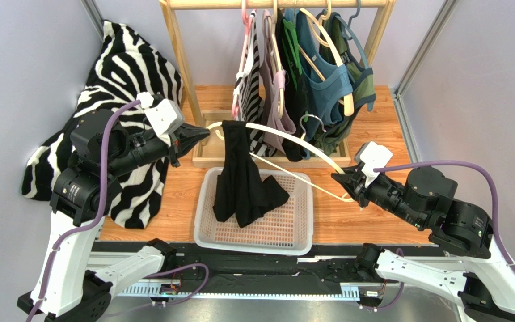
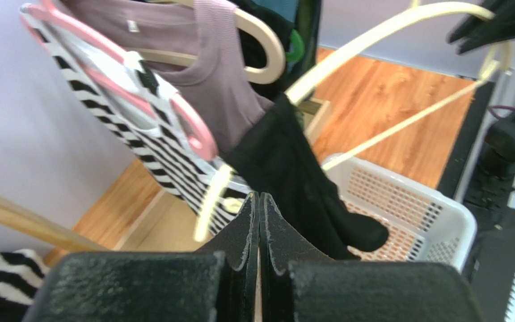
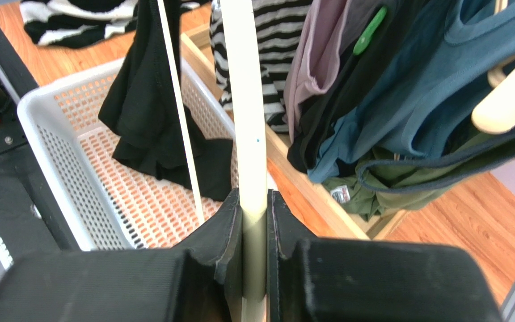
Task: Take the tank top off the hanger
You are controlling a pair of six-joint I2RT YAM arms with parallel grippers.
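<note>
My R claw (image 3: 253, 198) clamps hanger (image 3: 243, 80); L claw (image 2: 260, 201) clenched, prob empty. If I pull now, tank top (image 1: 240, 178) cld remain snagged above basket (image 1: 253, 245)

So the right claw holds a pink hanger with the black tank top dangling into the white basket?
Not pink: the hanger in the right claw is cream, as the right wrist view shows. The black tank top does dangle into the white basket.

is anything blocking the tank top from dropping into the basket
Nothing visible does. The black tank top hangs straight down, its lower end already lying in the white basket. Only the cream hanger, whose end it is draped over, holds it up. The rack's other clothes hang behind it.
</note>
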